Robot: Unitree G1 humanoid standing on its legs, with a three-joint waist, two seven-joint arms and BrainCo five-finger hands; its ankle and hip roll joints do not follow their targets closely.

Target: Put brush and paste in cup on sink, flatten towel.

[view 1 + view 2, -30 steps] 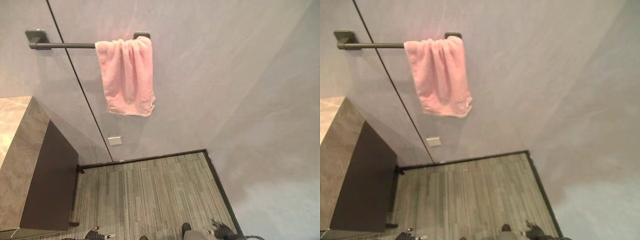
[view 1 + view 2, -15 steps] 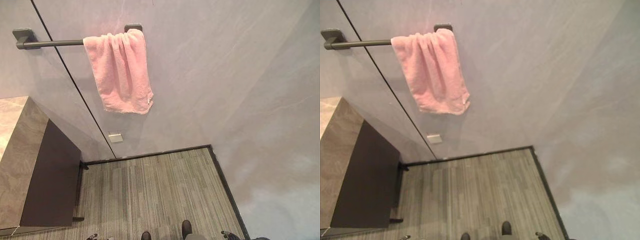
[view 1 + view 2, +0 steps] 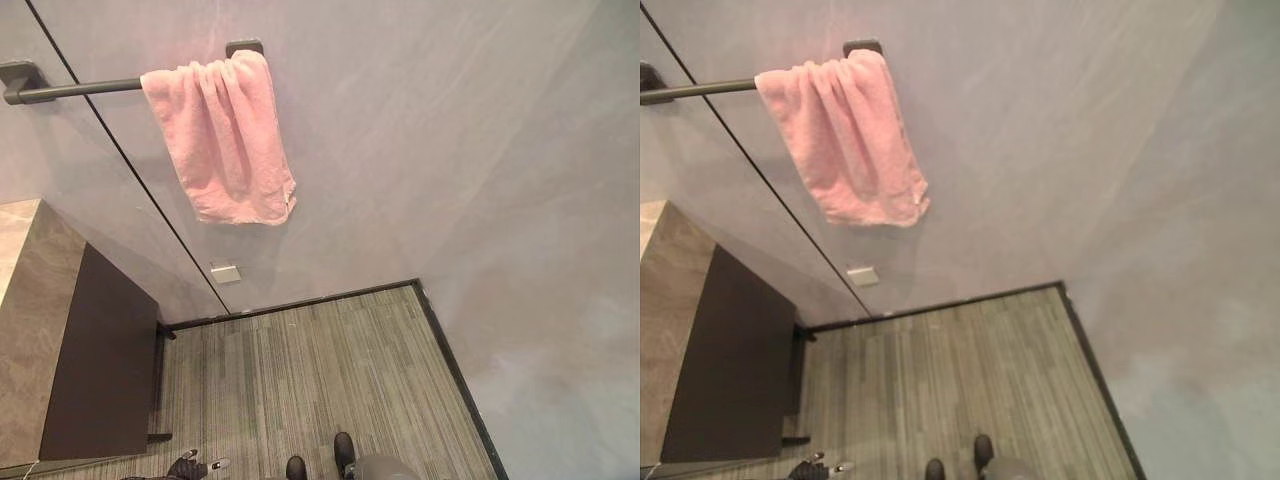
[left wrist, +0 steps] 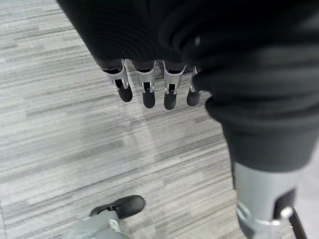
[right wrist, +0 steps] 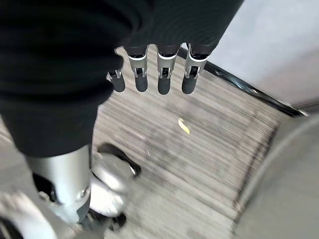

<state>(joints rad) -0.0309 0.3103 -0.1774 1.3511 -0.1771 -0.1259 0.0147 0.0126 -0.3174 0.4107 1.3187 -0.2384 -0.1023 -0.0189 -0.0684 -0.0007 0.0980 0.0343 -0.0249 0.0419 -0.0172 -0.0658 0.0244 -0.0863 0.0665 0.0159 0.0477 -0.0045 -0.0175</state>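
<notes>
both robot hands are hanging low over the floor with nothing in them: the left robot hand [image 4: 149, 84] is showing its silver, dark-tipped fingers straight and relaxed in a row under its dark ribbed cover, and the right robot hand [image 5: 154, 69] is looking the same, fingers slack and empty. they are probably hanging this way because the robot is walking or turning toward its next job rather than reaching for anything.

taking the towel bar [image 3: 80, 90] as the landmark, the pink towel [image 3: 222, 135] is draping over the bar's right end, bunched into soft vertical folds at the top and hanging askew, so it is looking like thick terry cloth waiting to be spread flat. the bar itself is looking like dark metal, straight and slim, fixed to a smooth pale wall. below and to the left of the bar, the bench [image 3: 40, 330] is showing a stone-like marbled top and a dark matte side. under the bar, the floor [image 3: 320, 370] is running in fine grey stripes, like low carpet. brush, paste and cup cannot be placed from these pictures.
</notes>
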